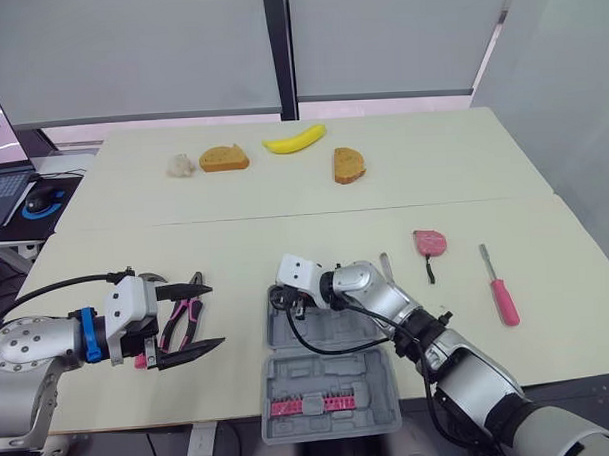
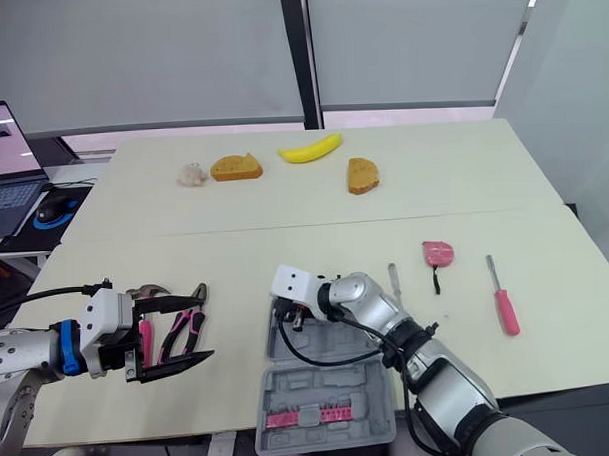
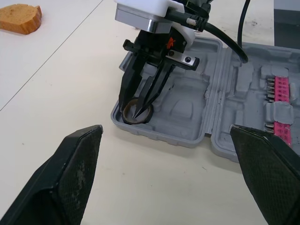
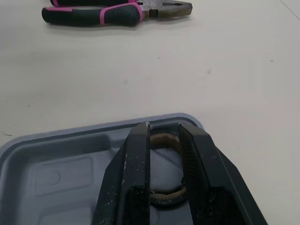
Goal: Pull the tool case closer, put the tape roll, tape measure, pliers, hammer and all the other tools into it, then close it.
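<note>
Grey plastic tool case lies open; right gripper hovers part open over the tape roll in its corner pocket, seemingly seating it. Left gripper hangs spread wide over the pliers, likely next

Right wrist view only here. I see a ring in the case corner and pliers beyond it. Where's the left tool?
Observer: The left tool hovers open over those pliers, left of the tool case.
Operator: Anything waiting on the right side?
Observer: A tape measure and a screwdriver lie on the table, right of the case.
</note>
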